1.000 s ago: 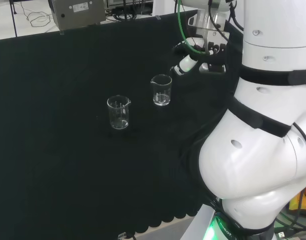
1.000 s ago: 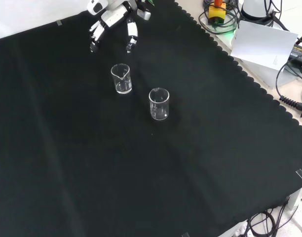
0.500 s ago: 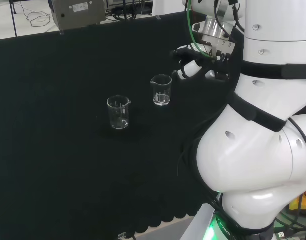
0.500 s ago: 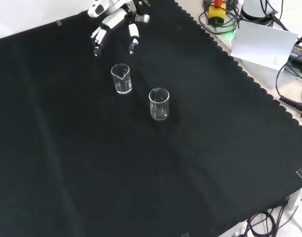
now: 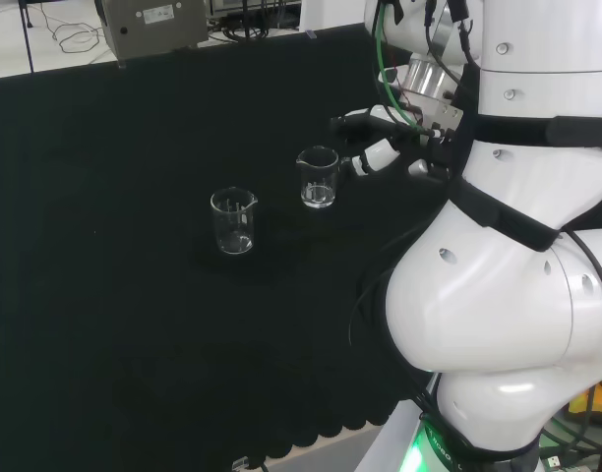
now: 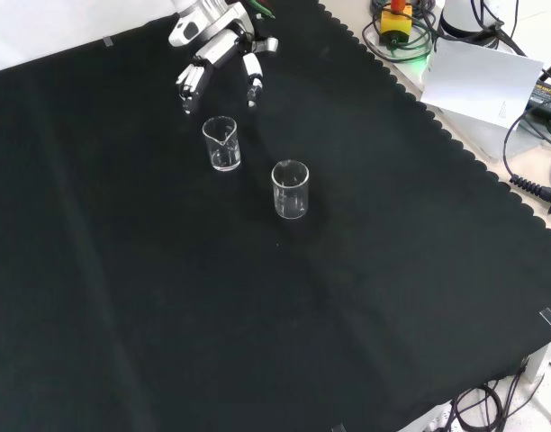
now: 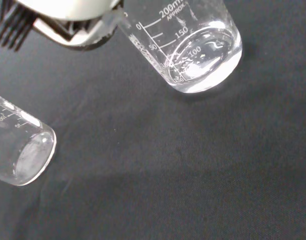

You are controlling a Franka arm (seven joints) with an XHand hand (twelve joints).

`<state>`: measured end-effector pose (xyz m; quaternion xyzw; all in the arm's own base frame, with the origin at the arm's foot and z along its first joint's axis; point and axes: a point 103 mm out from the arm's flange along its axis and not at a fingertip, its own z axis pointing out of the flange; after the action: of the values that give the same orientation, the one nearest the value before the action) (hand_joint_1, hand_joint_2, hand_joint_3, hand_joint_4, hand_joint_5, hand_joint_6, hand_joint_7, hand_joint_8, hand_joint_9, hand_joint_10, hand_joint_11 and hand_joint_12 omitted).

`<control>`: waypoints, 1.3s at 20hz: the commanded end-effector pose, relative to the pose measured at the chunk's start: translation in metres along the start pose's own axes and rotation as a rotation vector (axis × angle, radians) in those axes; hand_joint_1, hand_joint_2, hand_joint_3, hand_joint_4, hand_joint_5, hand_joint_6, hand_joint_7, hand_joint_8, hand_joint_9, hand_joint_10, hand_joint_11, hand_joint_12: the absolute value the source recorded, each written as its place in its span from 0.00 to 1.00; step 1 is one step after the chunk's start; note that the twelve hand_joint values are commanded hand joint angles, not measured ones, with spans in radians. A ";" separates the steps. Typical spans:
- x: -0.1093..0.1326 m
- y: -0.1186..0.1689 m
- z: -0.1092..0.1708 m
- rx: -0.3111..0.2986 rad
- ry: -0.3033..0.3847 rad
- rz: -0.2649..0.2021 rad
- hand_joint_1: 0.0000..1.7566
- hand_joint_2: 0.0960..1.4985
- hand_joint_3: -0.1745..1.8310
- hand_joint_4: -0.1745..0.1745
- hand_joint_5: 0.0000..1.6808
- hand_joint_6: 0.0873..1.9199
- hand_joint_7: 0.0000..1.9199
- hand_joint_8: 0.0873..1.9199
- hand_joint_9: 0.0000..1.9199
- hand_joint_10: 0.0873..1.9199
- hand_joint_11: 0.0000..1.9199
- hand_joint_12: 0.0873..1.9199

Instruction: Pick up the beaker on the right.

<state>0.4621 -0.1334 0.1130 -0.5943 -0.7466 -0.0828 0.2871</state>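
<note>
Two clear glass beakers stand upright and well apart on the black cloth of the table [image 5: 104, 295]. In the head view, the right beaker [image 5: 318, 177] is the target and the left beaker [image 5: 233, 221] is not. In the front view, the target is the farther beaker [image 6: 221, 143], and the other beaker [image 6: 290, 189] stands nearer the camera. The robot hand [image 5: 385, 138] hovers just to the right of the target in the head view, near it but not touching. In the front view, the robot hand [image 6: 217, 49] sits above the target, with its fingers spread and relaxed and holding nothing. The thumb and fingers [image 6: 191, 83] point down toward the beaker rim. The step in hand appears to be the approach, ahead of any grasp. The next move likely calls for bringing the spread fingers down around the target's wall, one side against the thumb and the other against the fingers, and then curling them in. The wrist view shows both beakers, the graduated one [image 7: 193, 45] close beneath the palm. Open cloth surrounds the target on every side. The scalloped table edge [image 6: 420, 108] lies well clear to the right in the front view. The second beaker is far enough away that a straight descent should not disturb it.
</note>
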 end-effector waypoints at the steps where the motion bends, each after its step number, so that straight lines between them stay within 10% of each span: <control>1: -0.003 0.010 0.017 -0.027 0.026 -0.030 0.51 0.28 0.41 0.36 0.26 0.00 0.10 0.32 0.20 0.31 0.02 0.71; 26: -0.003 0.060 0.068 -0.012 0.193 -0.112 0.47 0.27 0.37 0.34 0.26 0.00 0.10 0.33 0.20 0.31 0.01 0.71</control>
<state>0.4940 -0.0967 0.0512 -0.5487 -0.7484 -0.1554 0.3388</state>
